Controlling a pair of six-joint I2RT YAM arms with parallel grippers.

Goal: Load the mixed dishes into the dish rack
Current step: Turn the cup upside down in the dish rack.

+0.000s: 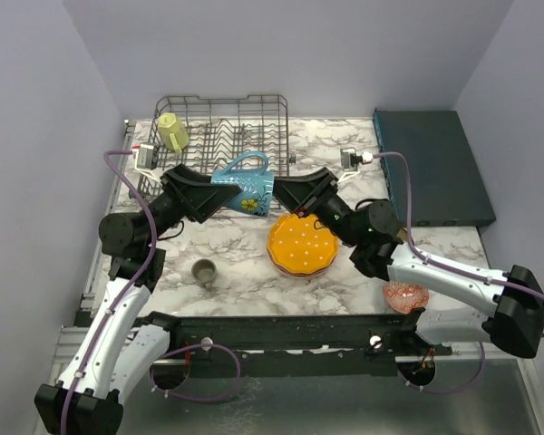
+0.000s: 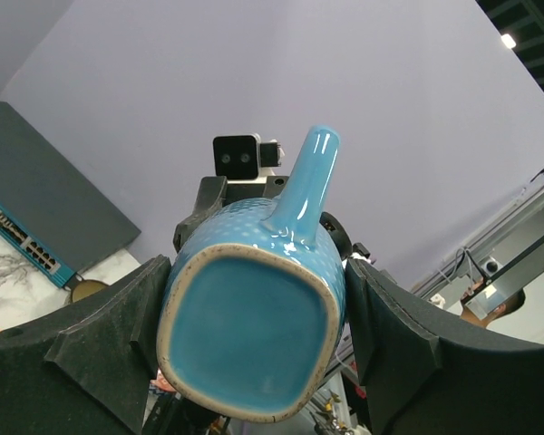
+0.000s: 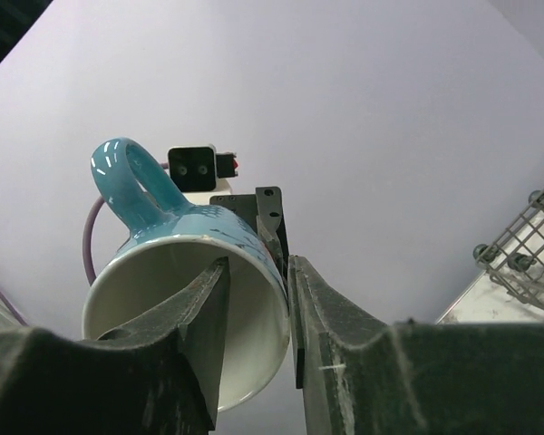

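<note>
The blue mug hangs on its side in the air between my two grippers, just in front of the grey wire dish rack. My left gripper is shut on the mug's base end, one finger on each side. My right gripper straddles the mug's rim, one finger inside and one outside, with a gap still showing on the inner side. A yellow mug lies in the rack's far left corner. The orange dotted plate, the grey-olive mug and the red-patterned bowl sit on the marble table.
A flat dark teal box lies at the far right of the table. The rack's corner shows at the right edge of the right wrist view. Lilac walls close in the back and both sides.
</note>
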